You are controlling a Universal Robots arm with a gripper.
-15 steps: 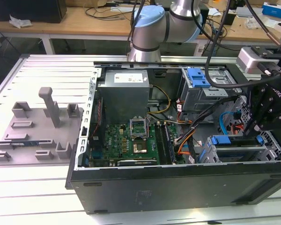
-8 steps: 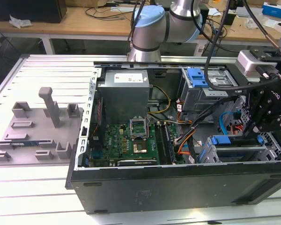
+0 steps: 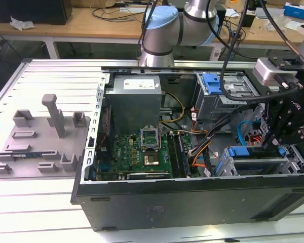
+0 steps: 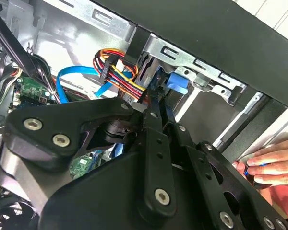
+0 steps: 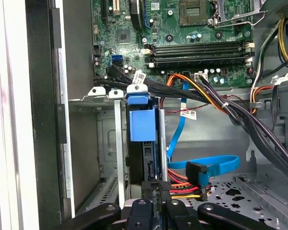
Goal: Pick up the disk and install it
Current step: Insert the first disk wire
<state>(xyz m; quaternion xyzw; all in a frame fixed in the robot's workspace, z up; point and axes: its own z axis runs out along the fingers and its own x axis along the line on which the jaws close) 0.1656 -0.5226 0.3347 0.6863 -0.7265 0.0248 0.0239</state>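
My gripper (image 5: 159, 188) is pinched shut on the thin edge of the disk (image 5: 143, 125), which stands on edge right in front of my fingertips. Its long side runs straight away from my fingers, down into the metal drive bay (image 5: 102, 96) of the computer case (image 3: 192, 200). A person's hand (image 4: 271, 165) rests close beside the case.

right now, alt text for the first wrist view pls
The tool is shut on the edge of the disk, which stands on edge in its blue carrier in a metal drive bay of an open computer case. Beyond it are a green motherboard and bundles of cables.
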